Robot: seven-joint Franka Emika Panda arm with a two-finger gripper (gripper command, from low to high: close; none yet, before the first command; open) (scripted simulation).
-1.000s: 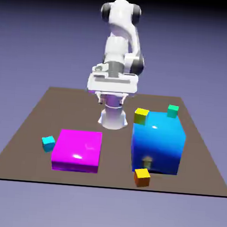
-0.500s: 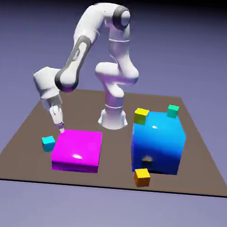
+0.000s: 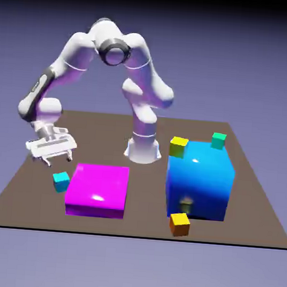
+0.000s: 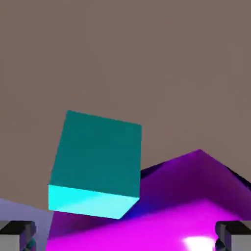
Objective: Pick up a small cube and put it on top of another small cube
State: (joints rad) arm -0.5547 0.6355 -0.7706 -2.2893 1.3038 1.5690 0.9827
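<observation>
The small cube (image 3: 61, 181), plain cyan, sits on the brown table (image 3: 35, 155) just left of a flat magenta block (image 3: 98, 190) in the exterior view. My gripper (image 3: 58, 160) hangs a little above and behind it, open, with nothing between its fingers. In the hand view the small cube (image 4: 95, 162) shows large, apart from my gripper (image 4: 125, 241), whose grey fingertips (image 4: 17, 234) stand wide at the bottom corners. The magenta block (image 4: 196, 196) fills the lower right there. Other small cubes are yellow (image 3: 178, 146), teal (image 3: 218, 140) and orange (image 3: 179, 223).
A big glossy blue cube (image 3: 199, 179) stands at the exterior view's right, with the yellow and teal cubes on top of it and the orange one in front. The robot's base (image 3: 143, 147) stands at the table's far middle.
The arm has swung from the table's middle to the exterior view's left. The hand has turned and now hangs level above the cyan cube. The jaws stayed open.
</observation>
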